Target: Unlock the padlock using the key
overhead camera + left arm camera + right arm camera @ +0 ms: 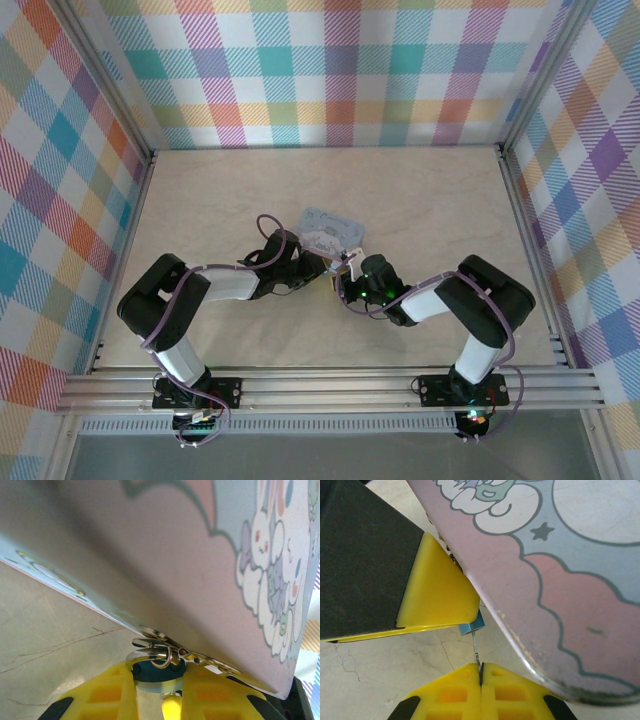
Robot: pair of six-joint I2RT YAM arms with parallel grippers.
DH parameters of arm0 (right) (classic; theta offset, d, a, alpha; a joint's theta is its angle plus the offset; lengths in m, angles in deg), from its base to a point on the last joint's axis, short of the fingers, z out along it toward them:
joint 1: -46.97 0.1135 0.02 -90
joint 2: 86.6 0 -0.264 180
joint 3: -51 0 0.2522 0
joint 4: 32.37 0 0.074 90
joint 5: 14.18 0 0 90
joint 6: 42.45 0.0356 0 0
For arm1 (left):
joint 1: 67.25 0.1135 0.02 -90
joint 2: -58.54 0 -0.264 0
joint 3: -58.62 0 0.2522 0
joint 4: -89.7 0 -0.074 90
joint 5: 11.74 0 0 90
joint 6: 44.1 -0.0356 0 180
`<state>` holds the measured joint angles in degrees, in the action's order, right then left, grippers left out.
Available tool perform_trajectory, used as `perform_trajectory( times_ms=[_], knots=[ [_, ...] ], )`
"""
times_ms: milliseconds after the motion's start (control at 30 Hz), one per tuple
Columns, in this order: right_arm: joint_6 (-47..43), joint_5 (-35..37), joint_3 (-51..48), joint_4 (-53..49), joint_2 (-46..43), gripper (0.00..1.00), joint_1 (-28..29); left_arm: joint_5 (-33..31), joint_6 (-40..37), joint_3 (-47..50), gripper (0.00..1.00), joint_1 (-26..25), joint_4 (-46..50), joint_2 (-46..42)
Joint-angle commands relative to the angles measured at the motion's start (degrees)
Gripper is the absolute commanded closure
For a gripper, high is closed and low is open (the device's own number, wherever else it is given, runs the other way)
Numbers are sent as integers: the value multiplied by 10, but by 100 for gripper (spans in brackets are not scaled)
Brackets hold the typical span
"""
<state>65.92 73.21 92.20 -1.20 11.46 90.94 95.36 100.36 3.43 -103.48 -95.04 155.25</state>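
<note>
**Padlock and key meeting at the tin's edge**

The tiny blue padlock [472,626] is sitting just below the near edge of the light-blue rectangular cartoon-printed tin [580,590], right beside its rim. The left gripper [159,679] is pinching it, its yellow jaws standing narrow and closed on the padlock's blue body. Silvery metal rings [154,652] are lying between the padlock and the tin's underside.

A thin silver metal key [477,652] is pointing at the padlock from the side away from the tin. Its tip is reaching the blue body and seems to be sitting in the keyhole, though the close view is too blurred to be sure. The right gripper [480,674] is gripping the key's other end, its yellow jaws pressed together on the shaft with no gap showing.

Seen from above, both arms are meeting at the tin's near edge, and the pale marbled table [230,200] is spreading out around the tin.
</note>
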Motion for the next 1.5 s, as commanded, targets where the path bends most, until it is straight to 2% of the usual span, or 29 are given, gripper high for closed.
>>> perform_trajectory(
  times_ms=[0,1467],
  knots=[
    [-7,-19,21,32,-21,99,6,20,5,-12,80,-5,3,8],
    [48,-46,57,-17,-31,100,11,21,11,-4,80,-8,-12,10]
  ],
)
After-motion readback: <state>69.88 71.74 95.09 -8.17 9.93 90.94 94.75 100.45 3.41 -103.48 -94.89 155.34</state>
